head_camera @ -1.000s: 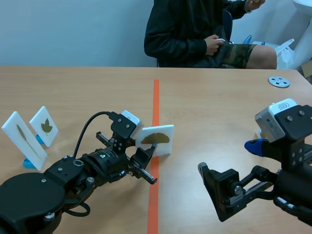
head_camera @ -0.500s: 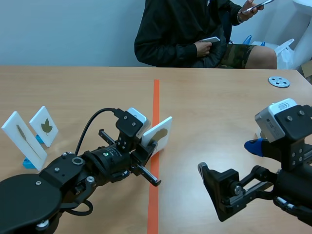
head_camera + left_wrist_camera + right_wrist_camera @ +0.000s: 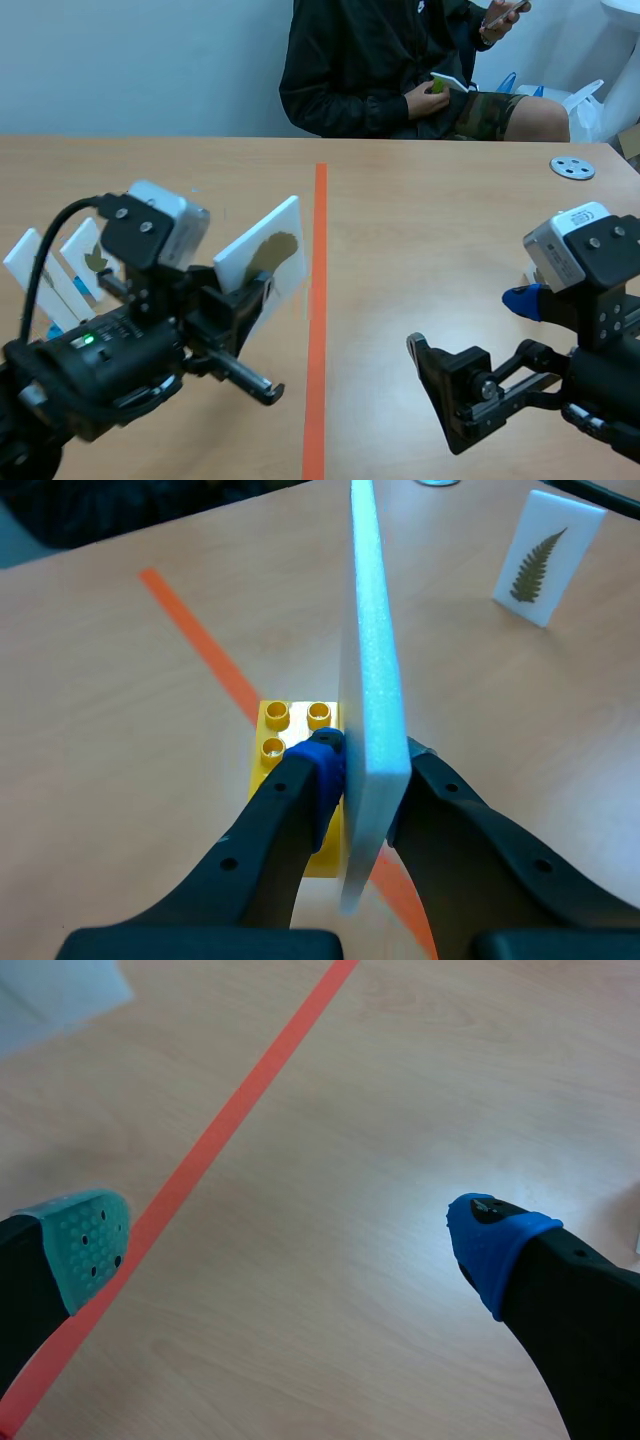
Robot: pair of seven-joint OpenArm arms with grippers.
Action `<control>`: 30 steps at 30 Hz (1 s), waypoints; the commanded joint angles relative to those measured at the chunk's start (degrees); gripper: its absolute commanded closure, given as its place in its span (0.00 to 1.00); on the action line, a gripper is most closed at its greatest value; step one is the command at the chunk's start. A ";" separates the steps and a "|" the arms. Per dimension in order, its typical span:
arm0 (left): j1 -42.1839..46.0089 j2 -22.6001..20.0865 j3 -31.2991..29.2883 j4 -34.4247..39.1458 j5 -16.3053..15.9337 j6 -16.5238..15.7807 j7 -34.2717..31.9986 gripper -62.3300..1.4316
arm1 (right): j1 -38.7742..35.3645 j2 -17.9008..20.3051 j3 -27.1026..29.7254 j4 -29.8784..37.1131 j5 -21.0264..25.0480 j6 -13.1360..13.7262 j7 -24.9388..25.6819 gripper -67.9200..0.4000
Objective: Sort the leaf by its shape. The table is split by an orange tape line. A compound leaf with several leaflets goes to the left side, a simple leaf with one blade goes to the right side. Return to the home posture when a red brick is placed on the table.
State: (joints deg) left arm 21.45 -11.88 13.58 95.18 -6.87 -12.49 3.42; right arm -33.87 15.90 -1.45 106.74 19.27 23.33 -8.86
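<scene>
White foam leaf card [image 3: 262,262] is up off the table, tilted, clamped in the left gripper [image 3: 250,300]. It sits left of the orange tape line [image 3: 318,300], close to it. Brown leaf on its face, shape unclear at this angle. Far left, two more cards [image 3: 40,280] stand on blue bases, partly hidden behind the left arm's camera block. Right gripper [image 3: 462,322] is low at near right, fingers apart. Grey disc [image 3: 572,167] lies far right on the table [image 3: 450,220]. Person [image 3: 400,70] is seated at the far edge.

Left wrist: leaf card [image 3: 375,680] is seen edge-on, pressed between both fingers, blue pad [image 3: 325,765] against one face. Yellow studded brick [image 3: 285,745] is just beside the card's lower end; joined or not, cannot tell. Tape line passes under them. Fern card [image 3: 535,570] stands ahead, well apart.

Right wrist: right gripper [image 3: 290,1245] has its fingers wide apart, green pad [image 3: 85,1245] and blue pad [image 3: 495,1240], over wood tabletop. Tape line [image 3: 230,1120] runs under the green-pad finger. Pale blurred shape [image 3: 50,1000] ahead, cannot tell what.
</scene>
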 commanded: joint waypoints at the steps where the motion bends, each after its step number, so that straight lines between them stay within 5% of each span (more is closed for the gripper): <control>1: 1.99 0.26 -1.03 1.07 -1.20 -0.09 -0.81 0.91 | 0.70 0.61 0.81 1.27 0.17 0.00 1.25 0.00; 16: 8.39 1.68 -14.36 2.43 -4.55 4.74 -0.68 0.91 | 0.70 0.61 0.81 1.27 0.17 -0.26 1.25 0.00; 22: 8.37 1.70 -17.64 -0.52 -9.05 5.79 -1.11 0.91 | 0.70 0.63 0.81 1.27 -0.94 -1.31 1.25 0.00; 30: 7.89 3.19 -18.97 -8.00 -9.25 5.81 -7.52 0.91 | 0.70 0.61 0.81 1.27 -1.11 -1.49 1.25 0.00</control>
State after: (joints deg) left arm 29.50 -9.54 -5.02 86.78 -15.90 -6.44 -2.98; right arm -33.87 15.88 -1.45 106.74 17.93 22.02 -8.86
